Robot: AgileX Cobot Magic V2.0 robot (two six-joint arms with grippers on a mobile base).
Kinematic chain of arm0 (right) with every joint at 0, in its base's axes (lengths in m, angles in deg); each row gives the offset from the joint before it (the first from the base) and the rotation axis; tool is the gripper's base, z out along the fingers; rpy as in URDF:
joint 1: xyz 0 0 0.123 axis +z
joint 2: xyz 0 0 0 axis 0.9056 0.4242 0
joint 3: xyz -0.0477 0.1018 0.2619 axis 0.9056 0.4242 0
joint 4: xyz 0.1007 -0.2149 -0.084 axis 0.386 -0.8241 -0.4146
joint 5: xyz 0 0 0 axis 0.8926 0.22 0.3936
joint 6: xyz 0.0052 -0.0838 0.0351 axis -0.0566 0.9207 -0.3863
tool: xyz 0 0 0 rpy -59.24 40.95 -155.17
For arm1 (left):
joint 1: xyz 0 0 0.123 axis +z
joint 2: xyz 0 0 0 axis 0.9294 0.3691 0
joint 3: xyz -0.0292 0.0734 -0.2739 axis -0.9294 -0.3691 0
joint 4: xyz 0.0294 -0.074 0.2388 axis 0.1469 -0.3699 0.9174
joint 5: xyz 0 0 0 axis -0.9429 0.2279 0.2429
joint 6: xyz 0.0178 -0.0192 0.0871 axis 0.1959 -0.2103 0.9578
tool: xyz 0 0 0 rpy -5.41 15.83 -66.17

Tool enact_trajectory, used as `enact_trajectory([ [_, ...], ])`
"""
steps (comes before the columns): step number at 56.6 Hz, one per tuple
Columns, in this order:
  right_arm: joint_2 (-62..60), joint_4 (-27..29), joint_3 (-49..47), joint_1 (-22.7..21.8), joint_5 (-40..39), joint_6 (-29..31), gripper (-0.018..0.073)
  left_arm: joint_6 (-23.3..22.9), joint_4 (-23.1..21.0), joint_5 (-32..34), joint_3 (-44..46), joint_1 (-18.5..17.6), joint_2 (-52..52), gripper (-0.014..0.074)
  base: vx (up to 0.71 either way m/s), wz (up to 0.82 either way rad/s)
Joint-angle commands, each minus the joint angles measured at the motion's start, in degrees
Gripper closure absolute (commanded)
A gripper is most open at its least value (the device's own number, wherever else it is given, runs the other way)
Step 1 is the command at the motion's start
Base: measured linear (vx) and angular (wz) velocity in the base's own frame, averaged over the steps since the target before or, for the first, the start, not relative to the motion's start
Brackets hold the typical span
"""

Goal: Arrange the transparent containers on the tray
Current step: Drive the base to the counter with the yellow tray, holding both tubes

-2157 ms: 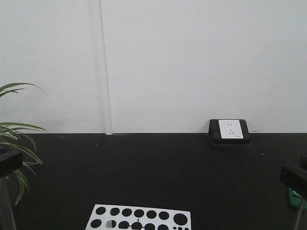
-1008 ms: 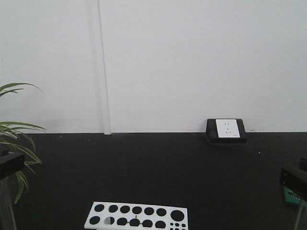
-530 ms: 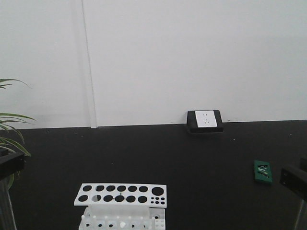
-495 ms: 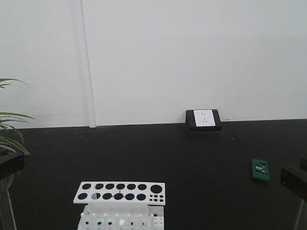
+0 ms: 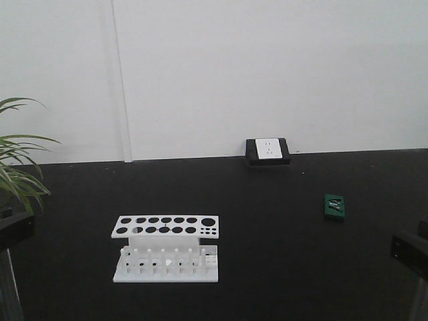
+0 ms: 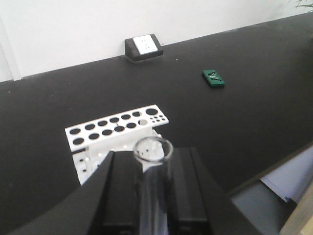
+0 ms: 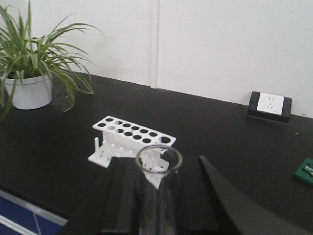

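A clear glass test tube (image 6: pixel 153 169) stands upright between the black fingers (image 6: pixel 120 183) of my left gripper (image 6: pixel 153 161), which is shut on it, open rim up. A second clear test tube (image 7: pixel 159 181) is held the same way in my right gripper (image 7: pixel 159 171), between its black fingers (image 7: pixel 126 191). Both tubes look empty. Beyond each gripper, on the black tabletop, stands a white test tube rack (image 5: pixel 166 247) (image 6: pixel 117 133) (image 7: pixel 131 138) whose holes look empty. The yellow tray is out of view in every frame.
A black-and-white power socket (image 5: pixel 267 151) (image 6: pixel 143 45) (image 7: pixel 270 104) sits against the white wall. A small green item (image 5: pixel 335 205) (image 6: pixel 213 78) lies right of the rack. A potted plant (image 7: pixel 29 63) (image 5: pixel 19 170) stands at the left. Dark arm parts (image 5: pixel 409 251) show at the front view's edges.
The front view has shifted: the rack, first cut off at the bottom edge, now shows whole; the socket has slid left and up; the green item has also slid left and up.
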Motion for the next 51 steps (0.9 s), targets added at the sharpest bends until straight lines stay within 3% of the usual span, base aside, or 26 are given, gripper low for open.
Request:
enact_trajectory([
  [1, 0.1, -0.6, -2.1, 0.0, -4.7, 0.0, 0.0568, 0.1, -1.0, 4.5, 1.9, -0.3, -0.4, 0.0596, -0.29, 0.04],
  [21, 0.1, -0.4, -2.1, 0.0, -4.9, 0.0, 0.0568, 0.1, -1.0, 4.5, 1.9, -0.3, -0.4, 0.0596, -0.31, 0.15],
  [51, 0.1, -0.4, -2.1, 0.0, -4.9, 0.0, 0.0568, 0.1, -1.0, 4.5, 1.9, -0.3, -0.4, 0.0596, -0.31, 0.37],
])
